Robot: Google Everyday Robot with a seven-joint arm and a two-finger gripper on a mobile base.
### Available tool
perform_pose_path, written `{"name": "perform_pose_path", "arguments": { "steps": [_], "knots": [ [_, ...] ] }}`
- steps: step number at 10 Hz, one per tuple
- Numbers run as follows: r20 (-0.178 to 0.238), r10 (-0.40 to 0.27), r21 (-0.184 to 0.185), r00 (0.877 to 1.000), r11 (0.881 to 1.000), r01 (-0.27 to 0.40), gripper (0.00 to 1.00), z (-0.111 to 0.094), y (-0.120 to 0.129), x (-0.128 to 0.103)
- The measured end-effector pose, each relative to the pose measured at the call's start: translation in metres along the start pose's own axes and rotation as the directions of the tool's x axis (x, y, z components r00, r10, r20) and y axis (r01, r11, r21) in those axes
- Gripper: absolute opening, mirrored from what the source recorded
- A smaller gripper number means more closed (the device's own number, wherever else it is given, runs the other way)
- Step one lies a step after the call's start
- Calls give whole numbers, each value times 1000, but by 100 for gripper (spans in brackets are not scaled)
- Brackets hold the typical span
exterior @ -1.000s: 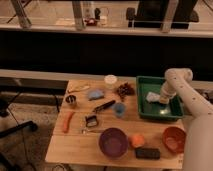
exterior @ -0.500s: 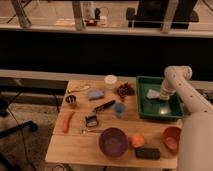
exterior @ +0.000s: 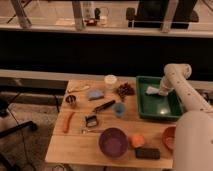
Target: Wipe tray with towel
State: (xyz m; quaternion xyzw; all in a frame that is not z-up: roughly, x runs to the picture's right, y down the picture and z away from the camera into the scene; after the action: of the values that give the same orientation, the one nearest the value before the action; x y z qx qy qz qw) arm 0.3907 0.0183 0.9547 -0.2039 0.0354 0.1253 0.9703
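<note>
Towel [exterior: 152,90] under claw [exterior: 161,91] near tray [exterior: 158,113] far edge; grip unclear.

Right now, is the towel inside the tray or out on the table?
Inside: the towel lies on the tray floor, the gripper beside it.

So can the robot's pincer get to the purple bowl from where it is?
Probably yes, but not right away. The pincer is down in the green tray at the towel. The purple bowl sits uncovered near the table's front edge, so the arm would have to lift out and swing over.
</note>
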Motion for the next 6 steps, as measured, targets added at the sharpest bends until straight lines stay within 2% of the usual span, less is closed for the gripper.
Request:
{"name": "perform_pose_path", "arguments": {
  "steps": [1,3,5,6],
  "knots": [
    [20,0,24,1000,1000,0,0,2,-3,-5],
    [27,5,63,1000,998,-6,0,6,-8,-6],
    [49,4,92,999,996,-8,0,8,-11,-18],
    [54,4,96,999,995,-9,0,7,-9,-21]
  ]
}}
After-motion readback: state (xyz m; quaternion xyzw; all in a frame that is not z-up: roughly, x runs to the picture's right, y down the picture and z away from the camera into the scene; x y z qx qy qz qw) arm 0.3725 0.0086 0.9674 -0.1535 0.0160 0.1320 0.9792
